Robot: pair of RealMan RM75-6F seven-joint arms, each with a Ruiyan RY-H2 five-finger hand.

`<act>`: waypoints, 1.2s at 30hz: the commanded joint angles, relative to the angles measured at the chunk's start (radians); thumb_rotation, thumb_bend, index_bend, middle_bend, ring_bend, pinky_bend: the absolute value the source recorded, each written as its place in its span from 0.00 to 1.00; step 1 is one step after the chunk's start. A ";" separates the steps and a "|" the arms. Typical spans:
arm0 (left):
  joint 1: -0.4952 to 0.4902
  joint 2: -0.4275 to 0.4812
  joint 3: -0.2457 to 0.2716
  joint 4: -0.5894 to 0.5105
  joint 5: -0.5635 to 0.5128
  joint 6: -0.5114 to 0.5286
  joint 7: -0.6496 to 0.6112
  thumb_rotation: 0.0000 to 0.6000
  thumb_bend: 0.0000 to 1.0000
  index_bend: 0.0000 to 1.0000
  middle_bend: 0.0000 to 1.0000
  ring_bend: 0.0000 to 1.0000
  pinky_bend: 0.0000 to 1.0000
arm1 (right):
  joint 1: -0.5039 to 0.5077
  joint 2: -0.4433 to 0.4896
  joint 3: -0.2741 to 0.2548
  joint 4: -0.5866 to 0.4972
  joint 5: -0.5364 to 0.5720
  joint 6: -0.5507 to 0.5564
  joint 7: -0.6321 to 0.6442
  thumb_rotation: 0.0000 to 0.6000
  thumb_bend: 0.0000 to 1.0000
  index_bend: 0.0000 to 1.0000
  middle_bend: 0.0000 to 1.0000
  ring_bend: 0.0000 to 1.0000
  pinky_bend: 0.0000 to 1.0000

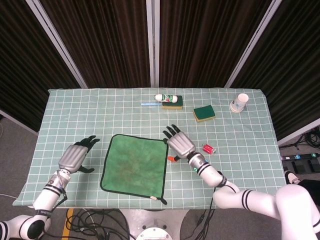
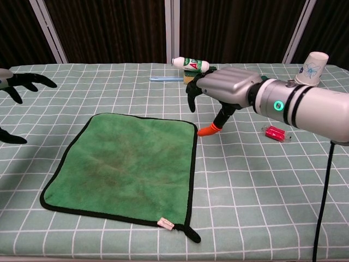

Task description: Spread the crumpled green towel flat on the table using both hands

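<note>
The green towel [image 1: 134, 162] [image 2: 125, 164] with its black edging lies spread flat near the table's front edge; a small white tag shows at its front right corner. My right hand [image 1: 179, 142] [image 2: 223, 87] hovers just beyond the towel's far right corner, fingers apart, holding nothing, its orange thumb tip pointing down. My left hand [image 1: 75, 156] [image 2: 16, 82] sits left of the towel, apart from it, fingers spread and empty; the chest view shows only its dark fingertips at the left edge.
A small red object [image 1: 208, 148] [image 2: 275, 133] lies right of my right hand. At the back stand a bottle on a green sponge [image 1: 170, 100] [image 2: 199, 71], a second sponge [image 1: 204, 113] [image 2: 255, 86], a blue strip [image 2: 166, 78] and a paper cup [image 1: 241, 101] [image 2: 313, 70].
</note>
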 commanded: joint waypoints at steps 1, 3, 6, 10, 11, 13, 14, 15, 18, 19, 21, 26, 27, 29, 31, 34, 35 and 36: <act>0.006 0.001 0.001 0.000 -0.003 0.001 -0.008 1.00 0.00 0.16 0.15 0.15 0.27 | 0.092 -0.118 0.061 0.180 0.122 -0.083 -0.053 0.68 0.13 0.36 0.12 0.00 0.00; 0.007 0.004 0.004 -0.003 -0.005 -0.005 -0.012 1.00 0.00 0.16 0.15 0.15 0.27 | 0.117 -0.151 0.068 0.235 0.144 -0.097 -0.070 0.68 0.13 0.36 0.12 0.00 0.00; 0.009 0.006 0.005 -0.005 -0.007 -0.011 -0.019 1.00 0.00 0.16 0.15 0.15 0.27 | 0.153 -0.202 0.071 0.320 0.183 -0.125 -0.102 0.69 0.13 0.36 0.12 0.00 0.00; 0.014 0.010 0.003 -0.008 -0.009 -0.014 -0.036 1.00 0.00 0.16 0.15 0.15 0.27 | 0.184 -0.267 0.074 0.409 0.220 -0.150 -0.118 0.70 0.14 0.36 0.12 0.00 0.00; 0.016 0.012 0.003 -0.008 -0.009 -0.014 -0.040 1.00 0.00 0.16 0.15 0.15 0.27 | 0.187 -0.277 0.073 0.422 0.221 -0.151 -0.118 0.69 0.14 0.36 0.12 0.00 0.00; 0.019 0.014 0.003 -0.006 -0.009 -0.015 -0.047 1.00 0.00 0.16 0.15 0.15 0.27 | 0.191 -0.298 0.069 0.449 0.223 -0.153 -0.116 0.69 0.14 0.36 0.12 0.00 0.00; 0.020 0.015 0.004 -0.005 -0.009 -0.015 -0.050 1.00 0.00 0.16 0.15 0.15 0.27 | 0.191 -0.305 0.068 0.458 0.224 -0.155 -0.114 0.69 0.13 0.36 0.12 0.00 0.00; 0.022 0.016 0.004 -0.004 -0.009 -0.016 -0.053 1.00 0.00 0.16 0.15 0.15 0.27 | 0.191 -0.310 0.067 0.466 0.224 -0.156 -0.111 0.69 0.14 0.36 0.13 0.00 0.00; 0.025 0.018 0.004 -0.001 -0.006 -0.017 -0.060 1.00 0.00 0.16 0.15 0.15 0.27 | 0.188 -0.325 0.060 0.492 0.219 -0.155 -0.105 0.69 0.17 0.37 0.13 0.00 0.00; 0.025 0.018 0.004 0.000 -0.005 -0.017 -0.061 1.00 0.00 0.16 0.15 0.15 0.27 | 0.187 -0.328 0.059 0.497 0.217 -0.155 -0.102 0.70 0.19 0.38 0.13 0.00 0.00; 0.026 0.018 0.004 -0.001 -0.001 -0.015 -0.064 1.00 0.00 0.16 0.15 0.15 0.27 | 0.186 -0.332 0.058 0.504 0.212 -0.154 -0.096 0.73 0.21 0.39 0.14 0.00 0.00; 0.029 0.022 0.002 -0.005 0.005 -0.012 -0.068 1.00 0.00 0.16 0.15 0.15 0.27 | 0.184 -0.343 0.057 0.518 0.202 -0.156 -0.082 0.78 0.24 0.28 0.15 0.00 0.00; 0.030 0.023 0.002 -0.005 0.005 -0.011 -0.068 1.00 0.00 0.16 0.16 0.15 0.27 | 0.183 -0.345 0.057 0.520 0.200 -0.156 -0.079 0.79 0.25 0.23 0.15 0.00 0.00; 0.032 0.024 0.004 -0.005 0.006 -0.012 -0.069 1.00 0.00 0.16 0.16 0.15 0.27 | 0.181 -0.348 0.057 0.523 0.194 -0.152 -0.073 0.83 0.28 0.29 0.16 0.00 0.00; 0.033 0.026 0.004 -0.004 0.005 -0.015 -0.071 1.00 0.00 0.16 0.15 0.15 0.27 | 0.177 -0.349 0.055 0.526 0.186 -0.147 -0.068 0.88 0.31 0.47 0.18 0.00 0.00; 0.033 0.025 0.004 -0.001 0.006 -0.017 -0.072 1.00 0.00 0.16 0.15 0.15 0.27 | 0.171 -0.352 0.054 0.532 0.181 -0.146 -0.063 0.95 0.34 0.54 0.20 0.00 0.00; 0.033 0.025 0.003 -0.001 0.006 -0.017 -0.072 1.00 0.00 0.16 0.16 0.15 0.27 | 0.170 -0.353 0.054 0.534 0.180 -0.146 -0.061 0.96 0.34 0.55 0.20 0.00 0.00; 0.033 0.025 0.003 -0.001 0.007 -0.017 -0.073 1.00 0.00 0.16 0.15 0.15 0.27 | 0.169 -0.354 0.054 0.534 0.177 -0.146 -0.057 0.96 0.35 0.57 0.21 0.00 0.00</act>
